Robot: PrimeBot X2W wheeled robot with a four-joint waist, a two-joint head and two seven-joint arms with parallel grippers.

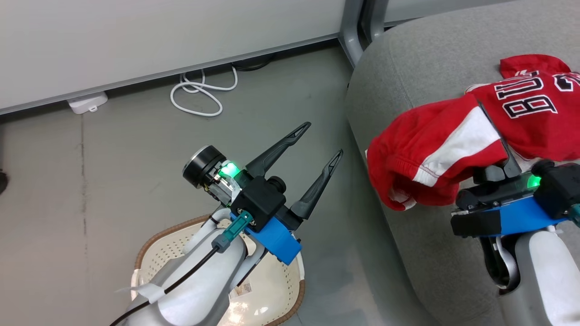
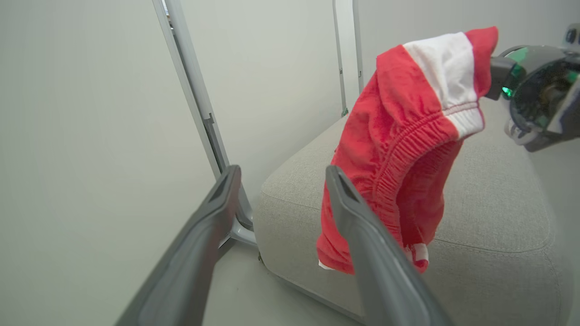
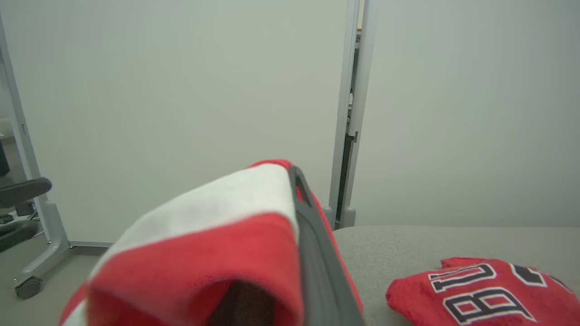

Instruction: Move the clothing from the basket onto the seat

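1. Right claw (image 1: 482,111) is clamped on the red shorts (image 1: 426,154). One dark finger lies along the white side band, and the other is buried in the cloth.
2. The shorts droop away to that claw's left, elastic waistband gaping. The lower folds hang by the rounded front corner of the grey sofa (image 1: 430,54). Whether they touch the cushion, I can't tell.
3. Just to the right of the right claw's fingertips, the red jersey (image 1: 534,104) lies on the sofa, lettering up.
4. Left claw (image 1: 324,138) is spread wide with nothing between its fingers, pointing toward the hanging shorts.
5. Below and behind the left claw's wrist, the cream basket (image 1: 149,253) sits on the floor.
6. Handling call: this is light, limp, stretchy fabric. It'll sag and slide rather than hold a shape, and nothing in it can break. The safest hold is a pinch through a doubled fold or the thick gathered waistband, since a single thin layer could slip out.
7. My read: we're at the final placement. The shorts want carrying further to the right, in beside the jersey, before letting go. Otherwise the dangling end could drag them off the edge.
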